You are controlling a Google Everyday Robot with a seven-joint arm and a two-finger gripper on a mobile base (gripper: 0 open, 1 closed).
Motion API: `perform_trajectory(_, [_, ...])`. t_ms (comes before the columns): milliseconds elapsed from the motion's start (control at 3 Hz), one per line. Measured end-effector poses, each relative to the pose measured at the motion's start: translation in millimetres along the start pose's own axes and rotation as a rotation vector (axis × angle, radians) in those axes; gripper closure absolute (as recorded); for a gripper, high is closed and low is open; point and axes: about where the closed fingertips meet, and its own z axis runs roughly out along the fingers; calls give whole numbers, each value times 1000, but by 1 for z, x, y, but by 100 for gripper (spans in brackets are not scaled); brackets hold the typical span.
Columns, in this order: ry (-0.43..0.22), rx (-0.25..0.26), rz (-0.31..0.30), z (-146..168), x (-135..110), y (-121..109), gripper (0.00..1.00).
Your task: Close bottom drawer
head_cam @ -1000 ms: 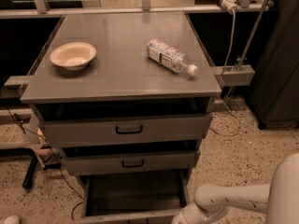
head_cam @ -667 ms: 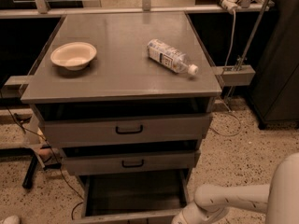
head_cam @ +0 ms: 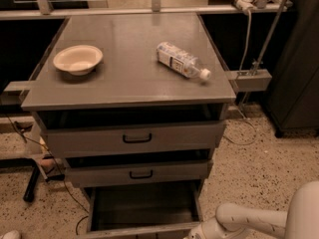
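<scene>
The bottom drawer (head_cam: 142,205) of the grey cabinet (head_cam: 129,91) is pulled far out; its shallow grey tray shows empty and its front panel runs along the lower edge of the view. Its handle is out of view. The middle drawer (head_cam: 137,173) and the top drawer (head_cam: 134,138) each stand a little way out, both with black handles. My white arm (head_cam: 259,220) comes in from the lower right. The gripper (head_cam: 197,234) sits at the drawer's front right corner, mostly cut off by the frame's edge.
A cream bowl (head_cam: 78,59) and a plastic bottle (head_cam: 182,61) lying on its side rest on the cabinet top. A dark cabinet (head_cam: 296,68) stands at the right. Cables trail over the speckled floor (head_cam: 259,168) on both sides. A railing (head_cam: 149,11) runs behind.
</scene>
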Motion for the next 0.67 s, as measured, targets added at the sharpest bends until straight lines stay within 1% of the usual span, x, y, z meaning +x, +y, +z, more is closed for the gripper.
perform_trajectory(333, [-71, 8, 57, -4, -7, -32, 100])
perform_trajectory(667, [-116, 9, 108, 2, -9, -56, 100])
